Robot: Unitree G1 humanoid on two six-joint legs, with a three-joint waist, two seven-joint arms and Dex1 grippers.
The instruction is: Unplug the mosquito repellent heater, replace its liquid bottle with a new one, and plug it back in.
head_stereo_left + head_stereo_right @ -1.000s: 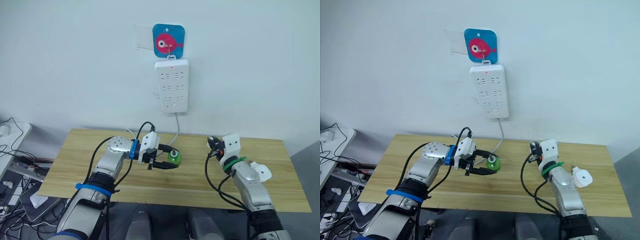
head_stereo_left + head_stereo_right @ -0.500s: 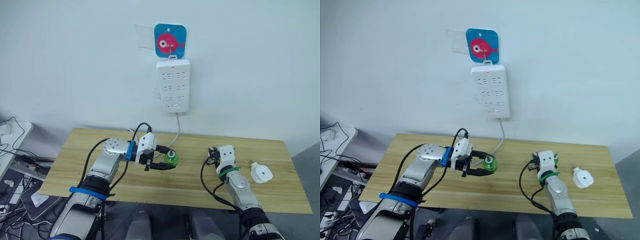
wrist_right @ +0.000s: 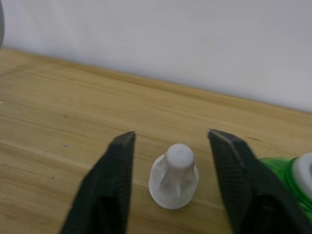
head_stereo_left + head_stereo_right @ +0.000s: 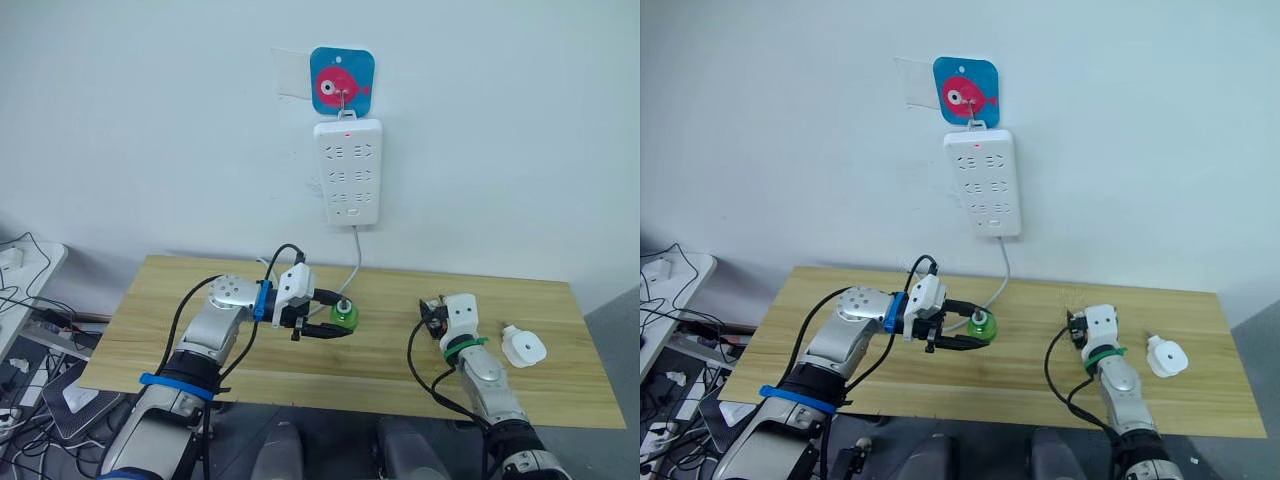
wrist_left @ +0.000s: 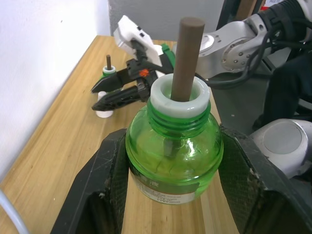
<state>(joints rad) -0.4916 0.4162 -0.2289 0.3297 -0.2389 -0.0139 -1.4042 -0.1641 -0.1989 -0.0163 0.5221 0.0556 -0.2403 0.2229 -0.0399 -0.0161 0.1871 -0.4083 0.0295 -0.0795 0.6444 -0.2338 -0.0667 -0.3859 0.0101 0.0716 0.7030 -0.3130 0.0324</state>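
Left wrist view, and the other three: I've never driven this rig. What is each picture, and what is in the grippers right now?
This is a two-armed humanoid robot standing at a wooden table. The two eye views come from its head, looking down over both arms. Each wrist view looks along that arm's own two black fingers.

The left gripper is shut on a green bottle with a brown wick; the fingers press both its sides. Behind it, that view shows the right gripper.

The right gripper is open. Its fingers stand either side of a small white cap on the table without touching it. A second green bottle stands close by.

The mosquito repellent heater lies unplugged on the table, to the right of the right arm. The power strip hangs on the wall under a fish hook.
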